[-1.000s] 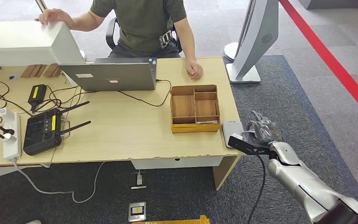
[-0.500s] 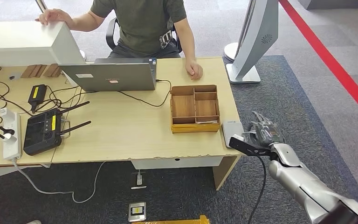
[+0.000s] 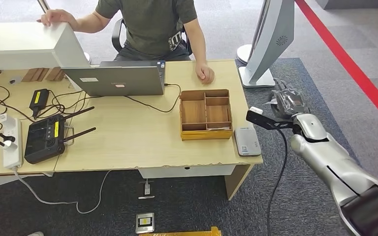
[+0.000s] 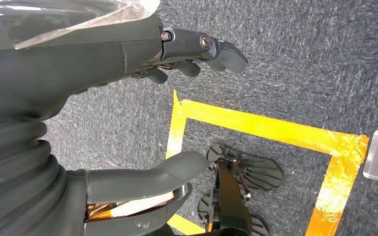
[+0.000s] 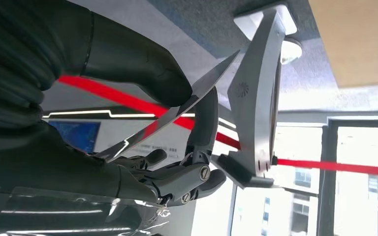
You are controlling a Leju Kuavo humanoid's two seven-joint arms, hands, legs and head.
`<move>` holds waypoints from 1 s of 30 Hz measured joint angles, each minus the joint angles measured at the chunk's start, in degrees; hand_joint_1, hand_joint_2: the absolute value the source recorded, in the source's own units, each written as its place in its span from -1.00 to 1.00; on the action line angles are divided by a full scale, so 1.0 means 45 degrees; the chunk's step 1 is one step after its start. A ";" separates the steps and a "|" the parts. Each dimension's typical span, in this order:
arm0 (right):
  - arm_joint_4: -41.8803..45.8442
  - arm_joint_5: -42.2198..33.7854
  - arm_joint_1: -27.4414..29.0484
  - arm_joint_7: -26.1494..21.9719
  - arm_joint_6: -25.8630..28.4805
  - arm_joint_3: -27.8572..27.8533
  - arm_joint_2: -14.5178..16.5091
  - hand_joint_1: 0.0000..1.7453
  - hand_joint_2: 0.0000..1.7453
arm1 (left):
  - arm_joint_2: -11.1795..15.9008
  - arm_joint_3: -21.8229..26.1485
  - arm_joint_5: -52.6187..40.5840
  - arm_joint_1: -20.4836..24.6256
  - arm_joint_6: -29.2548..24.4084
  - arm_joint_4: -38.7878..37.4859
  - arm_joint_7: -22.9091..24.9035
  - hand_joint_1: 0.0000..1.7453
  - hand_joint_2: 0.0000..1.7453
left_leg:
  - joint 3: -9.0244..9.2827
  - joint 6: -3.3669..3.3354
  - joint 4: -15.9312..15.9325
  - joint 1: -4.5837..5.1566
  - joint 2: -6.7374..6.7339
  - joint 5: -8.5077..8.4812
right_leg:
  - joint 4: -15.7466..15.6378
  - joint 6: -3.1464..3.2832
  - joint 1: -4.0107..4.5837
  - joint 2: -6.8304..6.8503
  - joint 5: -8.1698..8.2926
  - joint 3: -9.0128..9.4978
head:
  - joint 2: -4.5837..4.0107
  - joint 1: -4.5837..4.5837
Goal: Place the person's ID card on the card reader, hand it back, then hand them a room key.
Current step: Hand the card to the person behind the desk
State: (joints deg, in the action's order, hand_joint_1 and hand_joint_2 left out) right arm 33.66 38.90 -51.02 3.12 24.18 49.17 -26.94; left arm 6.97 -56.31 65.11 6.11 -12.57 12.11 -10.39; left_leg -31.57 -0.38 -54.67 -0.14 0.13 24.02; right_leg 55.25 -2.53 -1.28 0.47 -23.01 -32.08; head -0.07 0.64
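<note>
Left hand (image 4: 128, 73) hangs over carpet, fingers apart, holding nothing. Right hand (image 3: 285, 101) raised off the table's (image 3: 128, 142) right side — pinching the ID card (image 5: 177, 115). Card reader (image 3: 247, 140) bare at desk corner beside wooden tray (image 3: 205, 114); person (image 3: 152, 24) seated beyond

You see the right hand (image 5: 142, 142) pinching a thin ID card (image 5: 177, 115) edge-on between its thick thumb and the darker fingers (image 5: 197, 179) (the card reflects a red stripe). Beyond it stands a grey stand (image 5: 258, 108), with a corner of the tan bench (image 5: 359, 39) nearby.
</note>
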 joint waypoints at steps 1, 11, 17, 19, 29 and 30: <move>0.0148 0.0131 -0.0300 0.0019 -0.0128 0.0007 0.0028 1.00 1.00 | 0.0000 -0.0011 0.0001 0.0000 0.0007 0.0000 -0.0001 -1.00 1.00 | -0.0001 0.0001 0.0000 0.0000 0.0000 0.0000 | 0.0001 0.0000 0.0002 0.0000 0.0000 0.0000 | 0.0000 -0.0001; 0.0851 0.1330 -0.2464 -0.0459 -0.0857 0.0298 0.1746 1.00 1.00 | -0.0012 -0.0040 -0.0011 0.0051 0.0044 0.0005 -0.0009 -1.00 1.00 | -0.0003 0.0012 0.0001 -0.0011 -0.0003 -0.0007 | 0.0012 0.0005 0.0027 0.0000 -0.0003 -0.0001 | 0.0000 0.0000; 0.0808 0.1520 -0.2878 -0.0908 -0.0842 0.0608 0.3433 1.00 1.00 | -0.0024 -0.0092 -0.0067 0.0078 0.0046 0.0005 -0.0032 -1.00 1.00 | -0.0003 0.0018 0.0001 -0.0030 -0.0004 -0.0011 | 0.0013 0.0010 0.0038 0.0000 -0.0007 -0.0002 | 0.0000 0.0000; 0.0745 0.1561 -0.2946 -0.1016 -0.0849 0.0707 0.3945 1.00 1.00 | -0.0027 -0.0137 -0.0072 0.0085 0.0039 0.0005 -0.0032 -1.00 1.00 | -0.0003 0.0019 0.0001 -0.0034 -0.0004 -0.0011 | 0.0013 0.0011 0.0038 0.0000 -0.0007 -0.0003 | 0.0000 0.0001; 0.0017 0.1637 -0.3151 -0.1250 -0.0863 0.1147 0.5752 1.00 1.00 | -0.0027 -0.0246 0.0003 0.0077 -0.0024 0.0000 -0.0072 -1.00 1.00 | -0.0003 0.0019 0.0001 -0.0035 -0.0003 -0.0010 | 0.0011 0.0012 0.0035 0.0001 -0.0008 -0.0005 | 0.0000 0.0004; -0.0062 0.1635 -0.3166 -0.1259 -0.0856 0.1181 0.5836 1.00 1.00 | -0.0026 -0.0249 -0.0002 0.0076 -0.0028 0.0000 -0.0049 -1.00 1.00 | -0.0003 0.0019 0.0001 -0.0035 -0.0003 -0.0010 | 0.0011 0.0012 0.0035 0.0001 -0.0008 -0.0005 | 0.0000 0.0004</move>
State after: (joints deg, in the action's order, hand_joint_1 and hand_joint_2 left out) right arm 33.38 46.26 -65.26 -2.55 20.33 54.49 -0.68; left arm 6.86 -57.43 65.10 6.45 -12.69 12.11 -10.61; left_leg -31.58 -0.29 -54.67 -0.30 0.11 23.98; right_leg 55.30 -2.48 -1.13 0.47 -23.04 -32.11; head -0.07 0.66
